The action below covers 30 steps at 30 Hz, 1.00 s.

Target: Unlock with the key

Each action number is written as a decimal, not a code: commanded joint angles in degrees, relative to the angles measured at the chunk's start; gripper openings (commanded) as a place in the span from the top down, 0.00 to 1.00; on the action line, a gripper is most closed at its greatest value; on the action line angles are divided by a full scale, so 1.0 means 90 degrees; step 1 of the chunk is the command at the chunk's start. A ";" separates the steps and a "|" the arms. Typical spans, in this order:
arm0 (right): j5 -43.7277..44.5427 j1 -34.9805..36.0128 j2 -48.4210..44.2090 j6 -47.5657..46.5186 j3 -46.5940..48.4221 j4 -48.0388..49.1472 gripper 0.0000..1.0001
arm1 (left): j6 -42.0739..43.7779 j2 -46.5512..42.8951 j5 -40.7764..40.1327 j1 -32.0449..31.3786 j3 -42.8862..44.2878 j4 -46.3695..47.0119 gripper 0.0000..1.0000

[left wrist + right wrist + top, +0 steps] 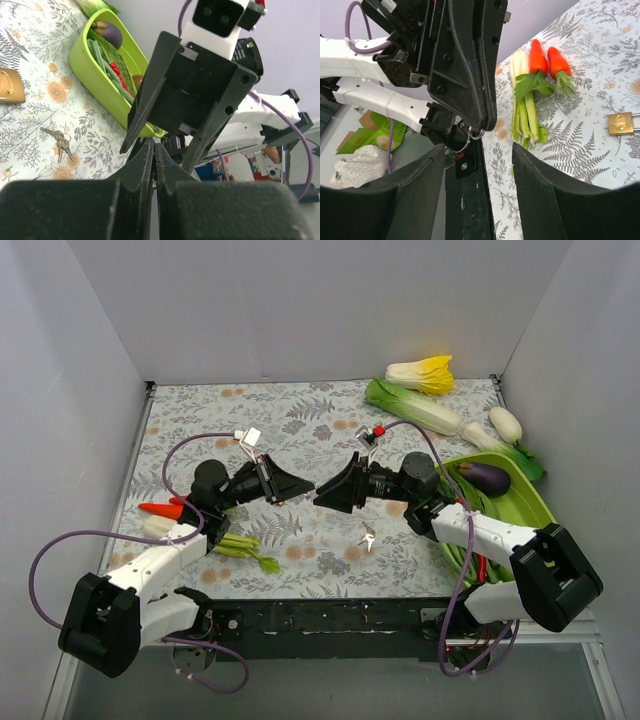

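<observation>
Tabletop (300, 420) key (59, 142) escapes the right wrist view; left pincer (154, 146) together, right pincer (479, 147) apart.

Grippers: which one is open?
The right gripper: its fingers stand wide apart; the left gripper is pinched shut, a small ring at its tips.
</observation>
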 commanded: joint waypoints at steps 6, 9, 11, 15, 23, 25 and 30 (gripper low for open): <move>0.0083 0.0363 0.0231 0.0392 0.0223 0.1091 0.38 | 0.0473 -0.0294 0.0363 0.0011 0.0010 -0.0070 1.00; 0.0357 0.0461 0.0260 0.0334 0.0175 0.1061 0.42 | 0.0483 -0.0362 0.0285 0.0011 -0.0020 -0.0070 1.00; 0.0474 0.0500 0.0280 0.0343 0.0126 0.1071 0.43 | 0.0464 -0.0401 0.0227 0.0002 -0.0049 -0.0060 1.00; 0.0650 0.0539 0.0300 0.0402 0.0087 0.1198 0.47 | 0.0405 -0.0479 0.0207 -0.0008 -0.0127 0.0057 1.00; 0.0836 0.0617 0.0465 0.0617 0.0096 0.1588 0.53 | 0.0386 -0.0518 0.0109 -0.0067 -0.0244 0.0144 1.00; 0.0836 0.0627 0.0524 0.0733 0.0106 0.1676 0.57 | 0.0395 -0.0528 0.0060 -0.0086 -0.0264 0.0154 1.00; 0.0787 0.0666 0.0641 0.0812 0.0126 0.1794 0.62 | 0.0434 -0.0587 -0.0105 -0.0106 -0.0303 0.0184 1.00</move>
